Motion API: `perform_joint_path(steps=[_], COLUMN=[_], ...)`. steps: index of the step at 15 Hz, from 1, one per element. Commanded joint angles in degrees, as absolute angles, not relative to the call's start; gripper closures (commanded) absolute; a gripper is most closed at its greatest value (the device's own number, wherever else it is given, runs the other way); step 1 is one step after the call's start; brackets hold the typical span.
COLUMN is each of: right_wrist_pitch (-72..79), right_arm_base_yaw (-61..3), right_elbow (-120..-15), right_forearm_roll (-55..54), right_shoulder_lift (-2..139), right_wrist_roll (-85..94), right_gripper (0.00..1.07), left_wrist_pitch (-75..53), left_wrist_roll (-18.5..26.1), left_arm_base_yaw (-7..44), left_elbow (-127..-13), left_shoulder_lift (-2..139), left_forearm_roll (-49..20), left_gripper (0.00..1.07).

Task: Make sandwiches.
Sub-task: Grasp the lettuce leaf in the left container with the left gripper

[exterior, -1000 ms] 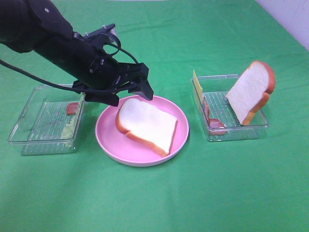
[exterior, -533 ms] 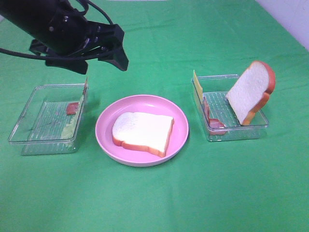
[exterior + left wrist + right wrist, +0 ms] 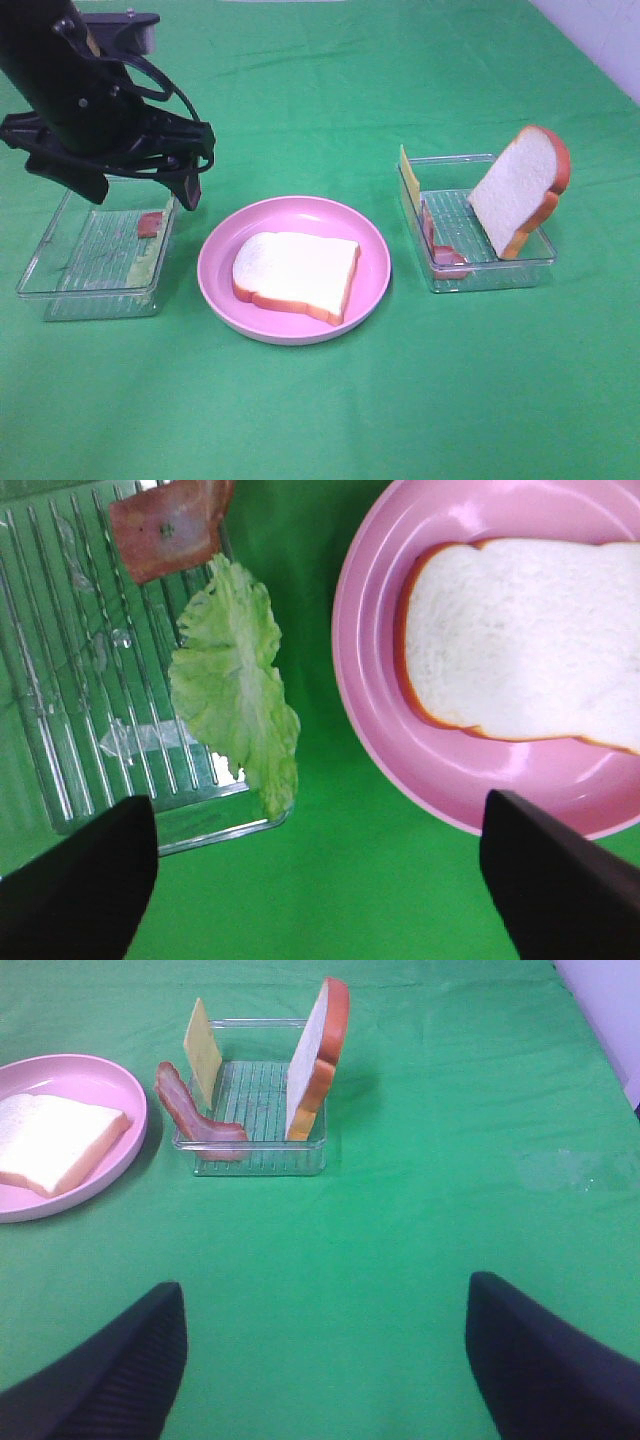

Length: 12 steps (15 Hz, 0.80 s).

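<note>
Spread wide and empty, the left pincer [image 3: 143, 190] hangs over the clear ribbed plastic tray [image 3: 60, 290] towards the desk's left edge, as the high camera shows. A flat white toy bread slice with orange-brown crust [image 3: 295, 272] lies on the round pink plate [image 3: 215, 270] mid-desk. Its long axis runs from left edge to right edge, domed top pointing left. A second clear tray [image 3: 500, 275] towards the right edge props another bread slice [image 3: 520, 190] upright, beside a yellow cheese square [image 3: 408, 178] and a pink-red bacon strip [image 3: 440, 250].

From the left wrist, the left pincer [image 3: 318, 810] gapes near a pale green lettuce leaf [image 3: 235, 695] lying along the tray's wall, its tip over the rim. A pinch there may, I judge, catch the wall and drag the tray, or the floppy leaf may slip.

From the right wrist, the right pincer [image 3: 325, 1290] stands spread, holding nothing, well apart from the second clear tray.
</note>
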<state>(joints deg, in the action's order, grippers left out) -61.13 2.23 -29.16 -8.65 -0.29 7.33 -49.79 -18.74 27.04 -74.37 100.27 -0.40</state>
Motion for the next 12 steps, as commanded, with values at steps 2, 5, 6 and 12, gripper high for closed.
perform_joint_path(steps=[2,5,6,12], right_wrist_pitch=[-60.56,-60.56,-60.56,-60.56], right_arm_base_yaw=[2.52,2.52,2.52,2.52], right_elbow=[-29.05,-29.05,-29.05,-29.05], right_forearm_roll=[-8.65,-8.65,-8.65,-8.65], right_shoulder_lift=[-1.20,-1.20,-1.20,-1.20], right_wrist_roll=[6.82,6.82,6.82,6.82], right_gripper=[0.34,0.34,0.34,0.34], left_wrist_pitch=[-49.33,-44.18,-43.26,-41.65], left_wrist_roll=[-20.34,-20.51,-20.51,-20.51], left_arm_base_yaw=[26.18,26.01,26.01,26.01], left_elbow=[-74.60,-74.60,-74.60,-74.66], left_shoulder_lift=[104.74,106.17,106.63,111.67], left_forearm_roll=[0.97,1.15,0.92,1.38], left_gripper=[0.23,0.23,0.24,0.27])
